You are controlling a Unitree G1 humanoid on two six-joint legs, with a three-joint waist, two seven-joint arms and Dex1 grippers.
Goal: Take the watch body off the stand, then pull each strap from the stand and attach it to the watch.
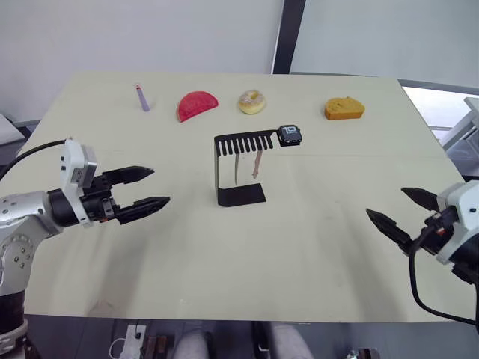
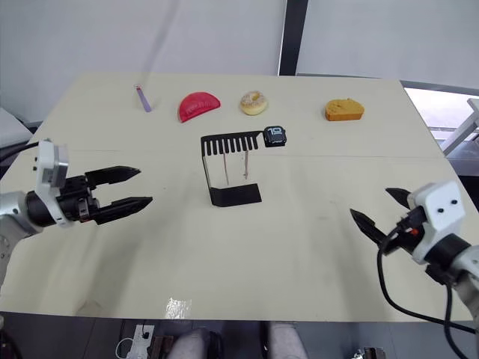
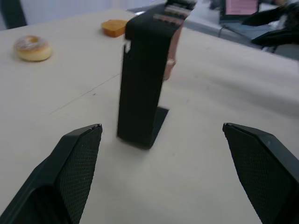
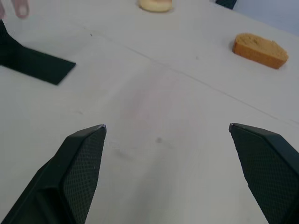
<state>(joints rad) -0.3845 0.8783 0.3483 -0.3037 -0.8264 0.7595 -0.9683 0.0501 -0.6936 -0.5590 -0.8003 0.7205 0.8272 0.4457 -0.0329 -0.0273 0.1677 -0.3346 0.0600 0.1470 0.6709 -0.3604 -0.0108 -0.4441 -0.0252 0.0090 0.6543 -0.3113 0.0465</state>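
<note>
The left gripper [image 1: 150,188] hung over the table [image 1: 299,247] at about nine o'clock from the stand [image 1: 238,170], well apart from it, its two black fingers spread with nothing between them and pointing toward the stand. Along the far edge of the table, running left to right, lay a purple stick [image 1: 141,97], a red half-round piece [image 1: 196,105], a doughnut [image 1: 252,101] and an orange bread-like piece [image 1: 344,108].

The stand stood upright near the middle of the table, its flat base on the surface and its comb-slotted arm reaching toward three o'clock. The watch body [image 1: 290,134] sat at the three o'clock end of that arm, its screen showing light digits. The two straps [image 1: 256,163] hung down from the comb slots side by side, beneath the arm and above the base.

The right gripper [image 1: 397,213] hovered over the table at about four o'clock from the stand, well apart from it, its fingers likewise parted and empty, pointing toward the table's middle.
</note>
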